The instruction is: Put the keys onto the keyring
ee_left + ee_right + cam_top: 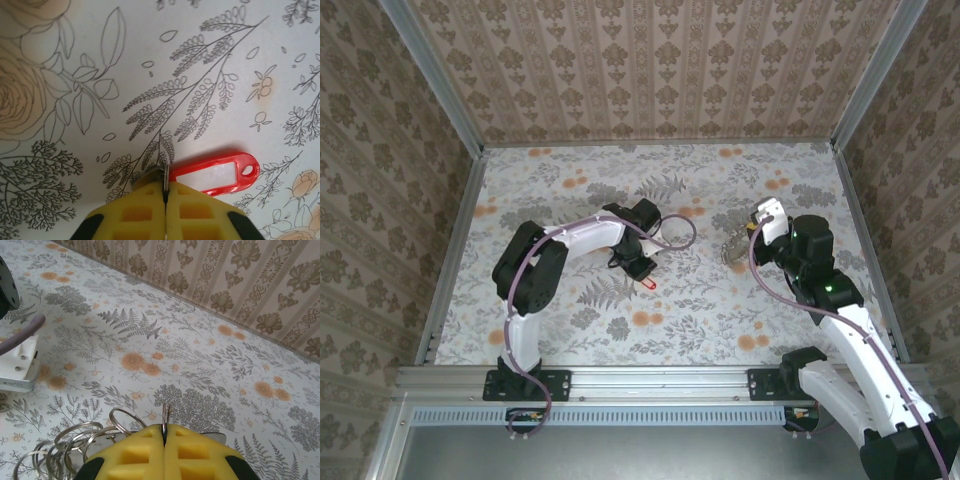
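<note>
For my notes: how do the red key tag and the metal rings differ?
The red key tag is one flat plastic piece; the metal rings are several thin wire loops. The tag is at the left gripper, the rings at the right gripper. Both are gripped.

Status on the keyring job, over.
Left gripper shut on red key, at its metal end. Right gripper shut on keyring, other rings hanging from it. Key not yet on ring; nothing seen between them.
</note>
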Motion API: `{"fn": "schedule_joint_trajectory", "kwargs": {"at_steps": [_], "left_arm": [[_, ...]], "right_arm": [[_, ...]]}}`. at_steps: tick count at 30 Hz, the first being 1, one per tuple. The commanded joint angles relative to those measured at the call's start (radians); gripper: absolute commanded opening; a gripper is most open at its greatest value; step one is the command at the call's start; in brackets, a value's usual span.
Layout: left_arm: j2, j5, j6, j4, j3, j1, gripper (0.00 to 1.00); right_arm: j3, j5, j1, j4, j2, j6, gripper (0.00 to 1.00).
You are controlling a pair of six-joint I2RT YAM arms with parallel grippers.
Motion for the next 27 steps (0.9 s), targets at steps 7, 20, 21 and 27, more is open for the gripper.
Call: {"fn": "schedule_joint_trajectory", "kwargs": {"at_steps": [7,20,21,27], "left_arm": [[-0.15,0.079,0.221,0.002,-0.036,-0.004,0.0],[-0.47,0.402,0.646,0.104,-0.123,0.073,0.0],[-0.485,0.428,0.666,0.123,-0.131,0.081,0.0],[-0.543,0.557,0.819,0.146,-0.144,0.093,0.0]], "right_arm": [[0.036,-0.074,0.007,-0.047,-0.022,-0.082,0.0],[0.096,-0.553,0.17,-0.193,0.102,-0.381,0.0],[0.09,-0.588,0.174,-0.173,0.105,-0.373,0.0],[0.099,-0.614,0.216,-0.16,0.138,-0.383,0.0]]}}
